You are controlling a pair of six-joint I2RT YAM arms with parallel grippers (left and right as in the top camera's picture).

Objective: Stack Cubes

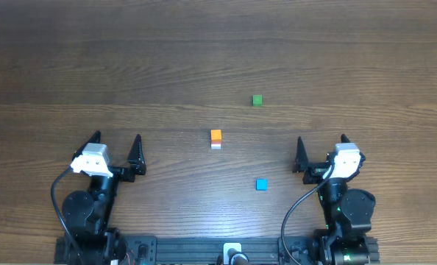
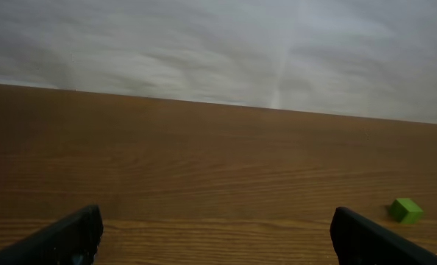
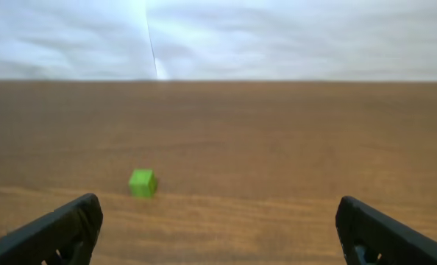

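An orange cube (image 1: 215, 135) sits on top of a white cube (image 1: 215, 146) near the table's middle. A green cube (image 1: 257, 100) lies alone farther back and to the right; it is also the green cube (image 2: 406, 210) in the left wrist view and the green cube (image 3: 143, 182) in the right wrist view. A blue cube (image 1: 261, 184) rests nearer the front, right of centre. My left gripper (image 1: 116, 149) stands open at the front left with nothing between its fingers. My right gripper (image 1: 321, 149) stands open at the front right, likewise holding nothing.
The wooden table (image 1: 218, 59) stretches far back with wide free room. A pale wall (image 2: 218, 44) rises beyond its far edge. Both arm bases stand along the front edge.
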